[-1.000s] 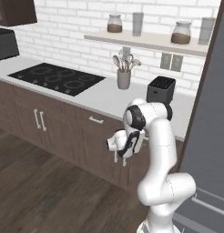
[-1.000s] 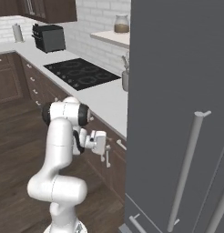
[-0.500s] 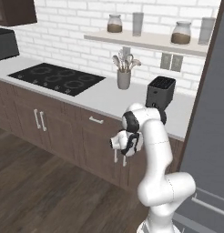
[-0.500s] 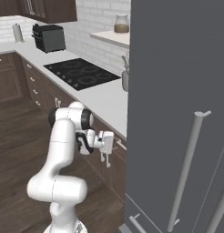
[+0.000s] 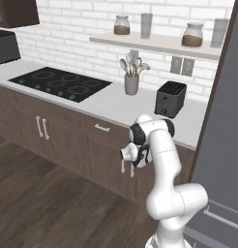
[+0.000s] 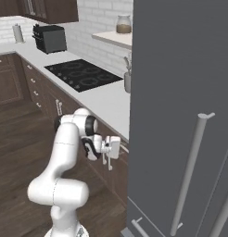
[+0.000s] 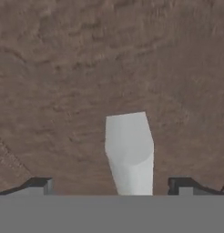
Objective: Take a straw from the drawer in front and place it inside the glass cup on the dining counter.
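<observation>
My pincer point(image 7: 112, 184): spread wide, tips at 7 and 5 o'clock, gripping nothing. Silver handle point(image 7: 129, 152) between them. Dark drawer point(image 7: 109, 59) front at 12 o'clock.

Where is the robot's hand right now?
The end effector hangs in front of the dark brown drawer, below the white worktop and the black toaster. In the hand view, the silver handle sits between its fingertips.
</observation>
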